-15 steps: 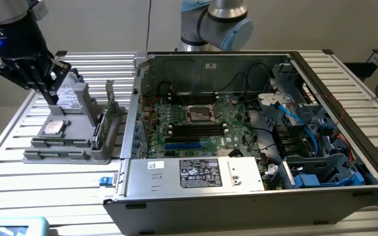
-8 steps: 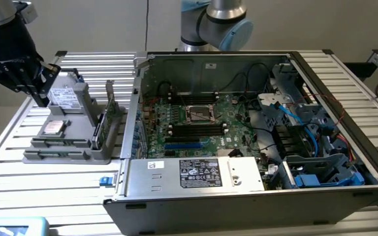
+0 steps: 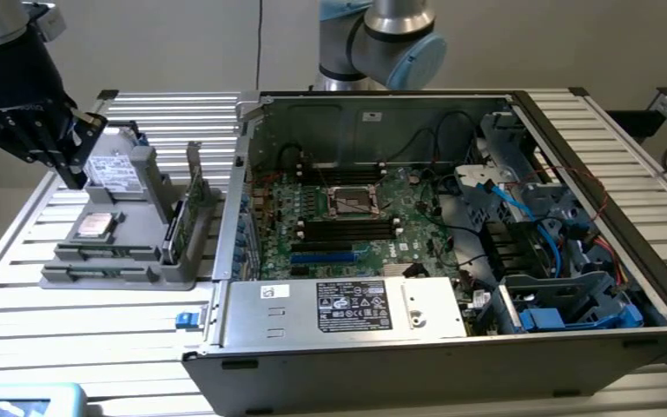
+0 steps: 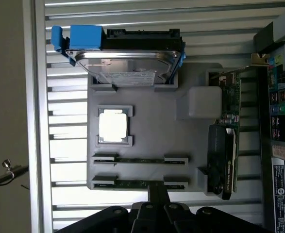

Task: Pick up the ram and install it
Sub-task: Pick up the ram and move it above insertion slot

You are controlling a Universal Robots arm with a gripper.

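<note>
Tray (image 3: 136,280) sits on table (image 3: 67,347), at the exterior view's left of pc case (image 3: 426,365). On tray, far to near: hard drive (image 3: 119,178), processor (image 3: 94,226), ram sticks (image 4: 132,159) in 2 slots. Card (image 3: 191,204) stands along tray's side nxt to case. Main board (image 3: 346,217) lies in case, w/ power box (image 3: 346,306) in front.

Bright even light, glare whitening the processor (image 4: 113,127), soft shadows
</note>
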